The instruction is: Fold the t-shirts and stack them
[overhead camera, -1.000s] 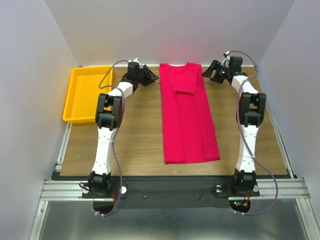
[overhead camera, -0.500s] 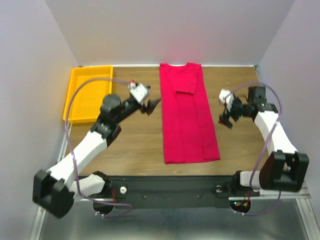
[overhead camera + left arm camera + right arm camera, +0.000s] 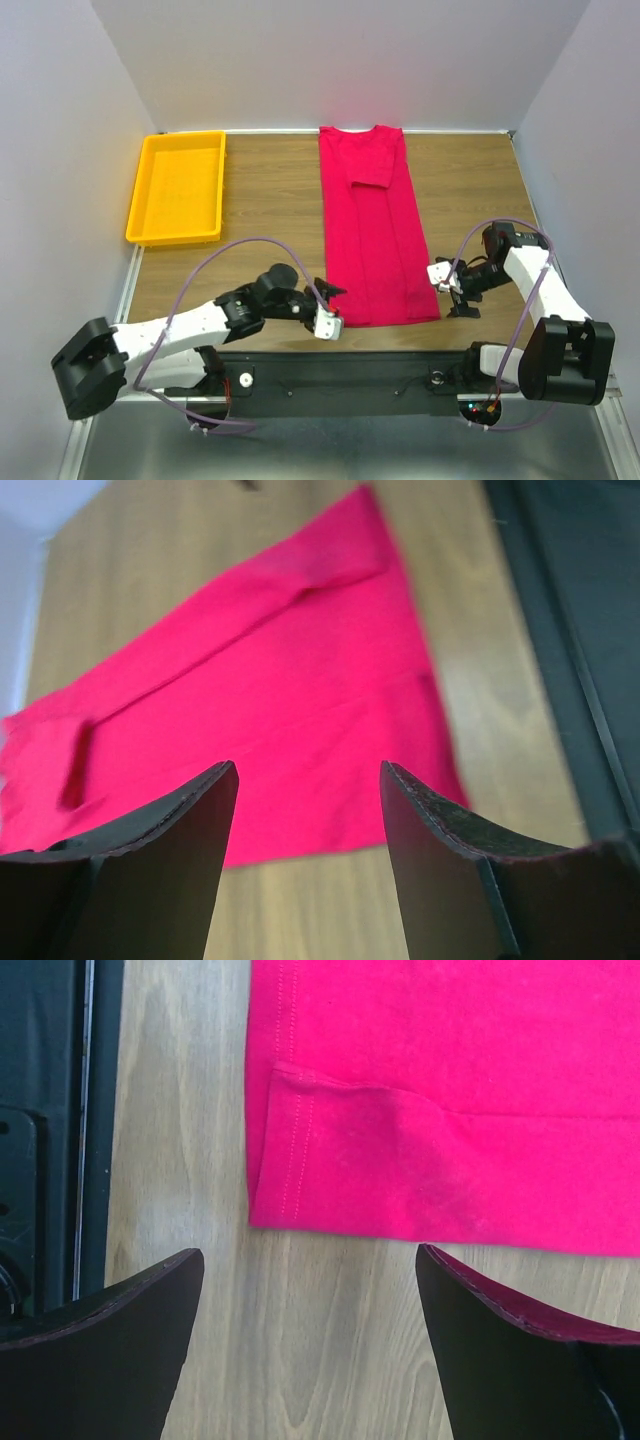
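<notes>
So, both arms have swung back from the far end of the table (image 3: 270, 200) and now reach in low at the near hem of the t-shirt (image 3: 375, 230), which lies folded lengthwise mid-table. The left claw (image 3: 307, 770) and right claw (image 3: 310, 1252) both gape apart, holding nothing.

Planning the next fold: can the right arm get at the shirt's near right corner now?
Probably yes: the right gripper is open right by the shirt, at its near corner, only table between.
</notes>
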Controlling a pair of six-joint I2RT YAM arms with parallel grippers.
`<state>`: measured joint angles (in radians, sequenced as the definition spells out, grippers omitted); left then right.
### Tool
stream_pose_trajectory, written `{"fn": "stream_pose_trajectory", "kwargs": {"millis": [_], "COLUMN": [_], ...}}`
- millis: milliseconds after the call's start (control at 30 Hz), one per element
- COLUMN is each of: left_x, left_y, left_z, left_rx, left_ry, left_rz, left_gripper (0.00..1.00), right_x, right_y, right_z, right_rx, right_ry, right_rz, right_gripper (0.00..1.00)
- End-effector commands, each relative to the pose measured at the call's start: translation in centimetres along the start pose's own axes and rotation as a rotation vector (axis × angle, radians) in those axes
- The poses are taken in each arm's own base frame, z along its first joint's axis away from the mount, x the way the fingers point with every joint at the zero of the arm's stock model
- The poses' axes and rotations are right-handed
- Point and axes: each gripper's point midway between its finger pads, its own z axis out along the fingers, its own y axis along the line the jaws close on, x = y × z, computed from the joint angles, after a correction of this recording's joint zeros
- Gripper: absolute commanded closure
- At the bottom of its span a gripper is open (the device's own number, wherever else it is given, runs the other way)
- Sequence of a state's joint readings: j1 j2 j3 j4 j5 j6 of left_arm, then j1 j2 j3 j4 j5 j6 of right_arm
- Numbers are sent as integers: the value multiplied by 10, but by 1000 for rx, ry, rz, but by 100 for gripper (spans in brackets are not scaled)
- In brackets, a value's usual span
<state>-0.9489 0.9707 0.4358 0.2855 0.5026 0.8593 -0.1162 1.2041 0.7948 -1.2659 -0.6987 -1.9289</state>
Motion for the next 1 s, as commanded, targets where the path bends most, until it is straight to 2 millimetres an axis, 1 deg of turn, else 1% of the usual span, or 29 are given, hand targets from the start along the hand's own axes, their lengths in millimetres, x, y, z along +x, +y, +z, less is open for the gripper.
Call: {"fn": "stream_pose_trajectory", "kwargs": {"millis": [0,167,267,300,333,400,467,600,633,733,833,967], "left_x": [-5,5,14,18,23,25,32,43,46,52,54,48], "left_y": [-26,-47,-55,-56,-58,-56,-56,-56,-55,-55,-60,-64], "left_z": [21,33,37,38,40,44,51,62,67,73,73,67], "left_rx": [124,225,253,255,258,255,268,302,305,317,342,360], "left_ry": [8,55,90,102,120,134,168,224,241,274,285,272], "left_rz": [90,99,89,82,78,80,71,50,44,32,28,27], "left_gripper": [31,34,38,38,40,42,44,47,47,49,51,51], "right_x": [-9,-16,-15,-16,-15,-14,-11,-9,-9,-13,-17,-18], "right_y": [0,3,12,14,18,21,27,20,18,13,10,8], "right_z": [-2,1,6,7,10,13,15,15,14,11,10,8], "right_rx": [-23,-23,-45,-48,-57,-65,-82,-70,-66,-62,-48,-41], "right_ry": [-32,-76,-90,-94,-96,-93,-74,-41,-41,-55,-67,-66], "right_rz": [-115,-70,-67,-68,-71,-65,-70,-85,-80,-68,-69,-72], "right_gripper": [9,10,11,11,11,12,12,12,12,13,13,13]}}
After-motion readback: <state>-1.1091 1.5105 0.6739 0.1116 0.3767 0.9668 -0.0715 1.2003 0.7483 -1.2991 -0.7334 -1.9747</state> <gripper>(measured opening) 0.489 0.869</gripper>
